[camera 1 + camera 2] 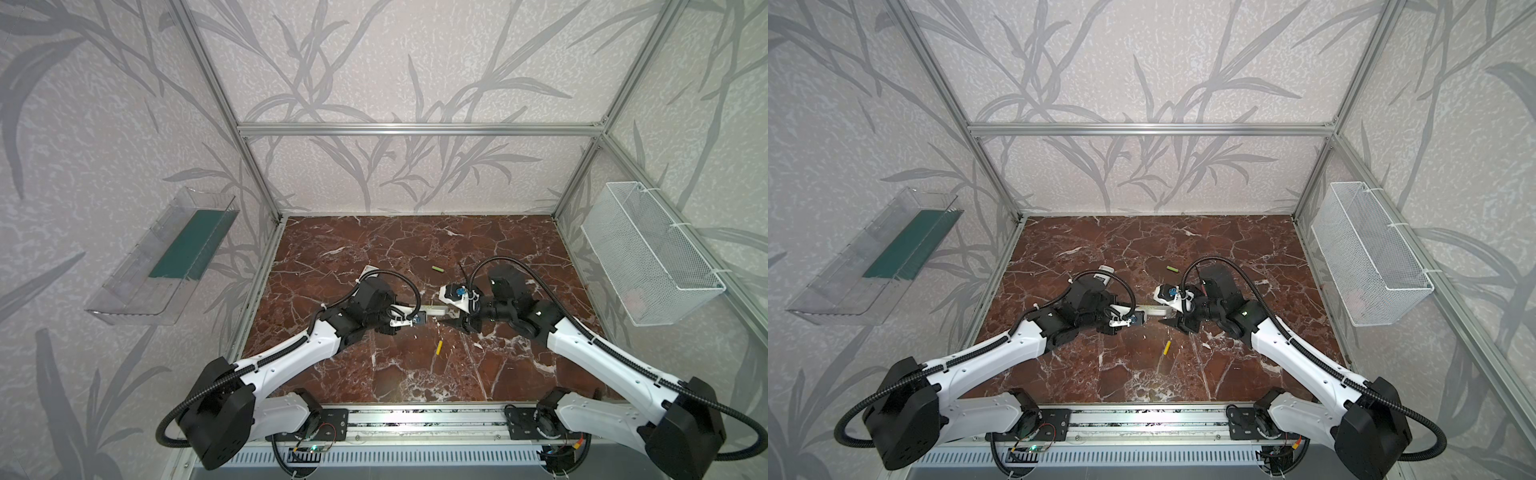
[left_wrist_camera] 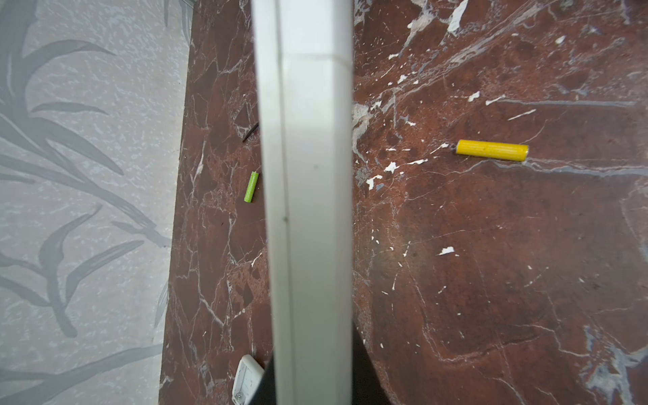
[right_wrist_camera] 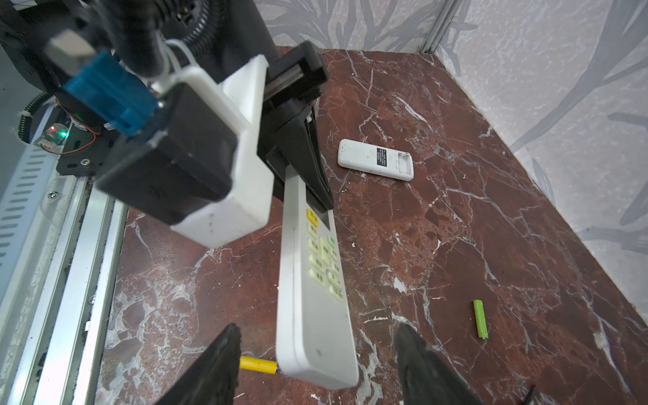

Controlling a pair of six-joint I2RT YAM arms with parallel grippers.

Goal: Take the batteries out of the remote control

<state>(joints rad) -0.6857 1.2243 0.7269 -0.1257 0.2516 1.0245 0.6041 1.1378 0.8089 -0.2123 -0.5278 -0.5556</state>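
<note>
In both top views the left pincer (image 1: 422,312) holds a white remote (image 1: 436,309) above the counter (image 1: 374,257); a green battery (image 1: 437,269) lies toward the far edge, a yellow battery (image 1: 439,348) toward the near edge. Left wrist: both lie loose. Right wrist: the right pincer (image 3: 317,342) gapes wide at the remote's free end, apparently readying to work its cover off.

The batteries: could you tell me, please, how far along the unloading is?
Done: a green battery and a yellow battery lie on the table; a second remote lies back-up, its bay open. In hand: left gripper shut on the keypad remote, right gripper open around its free end. Left: any batteries inside it, unseen.
</note>
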